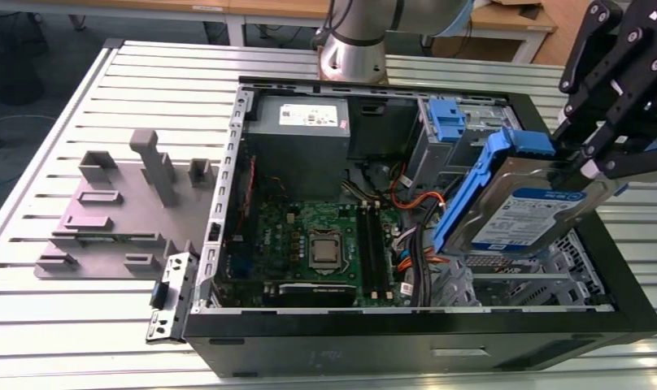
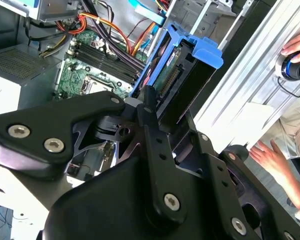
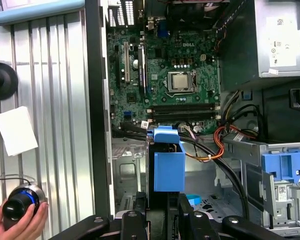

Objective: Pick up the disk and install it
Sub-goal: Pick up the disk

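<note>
The gripper is clamped shut on the disk, which is gripped at its upper end and held clear of every surface. The disk is tilted, with its labelled face turned outward in the exterior view and its blue carrier running along the left edge. In the first wrist view the carrier's end tab is presented end on, pointing away from the gripper.

The disk is suspended over the open computer case, above the metal drive cage at the exterior view's right (no contact with the cage can be made out). Past the cage, the motherboard is laid flat on the case floor, and orange and black cables are draped between the two.

Further back, a grey power supply is mounted against the far wall, with a bare blue bracket seated in the bay beside it.

The case is set on a slatted metal table. A grey fixture is placed on the table at the exterior view's left. The arm's base is mounted at the far edge.

In the first wrist view, a round knob is held by a person's hand.
</note>
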Controlling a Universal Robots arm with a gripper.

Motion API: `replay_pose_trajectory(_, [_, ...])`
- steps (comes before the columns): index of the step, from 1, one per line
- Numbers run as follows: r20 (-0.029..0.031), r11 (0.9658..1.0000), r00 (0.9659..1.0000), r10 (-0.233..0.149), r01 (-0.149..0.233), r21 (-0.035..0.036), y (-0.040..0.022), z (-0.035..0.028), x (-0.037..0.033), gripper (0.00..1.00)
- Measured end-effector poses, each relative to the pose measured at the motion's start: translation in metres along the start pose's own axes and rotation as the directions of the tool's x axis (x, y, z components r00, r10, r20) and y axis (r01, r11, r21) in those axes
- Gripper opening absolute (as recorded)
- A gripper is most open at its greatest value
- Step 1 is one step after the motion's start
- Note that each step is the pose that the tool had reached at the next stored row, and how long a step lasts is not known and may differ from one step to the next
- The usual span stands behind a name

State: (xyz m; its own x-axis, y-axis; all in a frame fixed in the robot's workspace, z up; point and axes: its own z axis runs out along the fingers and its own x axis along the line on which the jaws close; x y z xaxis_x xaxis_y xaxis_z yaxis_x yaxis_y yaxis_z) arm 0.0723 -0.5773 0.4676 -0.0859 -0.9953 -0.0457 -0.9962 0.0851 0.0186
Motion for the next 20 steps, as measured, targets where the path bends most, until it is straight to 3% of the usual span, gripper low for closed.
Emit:
replay_pose_trajectory(13, [-0.0002, 1.0, 1.0, -0.009, 0.009, -0.0013, -0.0189, 0.0012, -0.0016, 0.35])
replay_pose_trajectory(14, [-0.0004, 0.9999, 0.9999, -0.017, 0.017, -0.002, -0.0235, 0.002, -0.0019, 0.35])
replay_pose_trajectory(20, [-0.0006, 0.9996, 0.9996, -0.029, 0.029, -0.0026, -0.0299, 0.0037, -0.0024, 0.35])
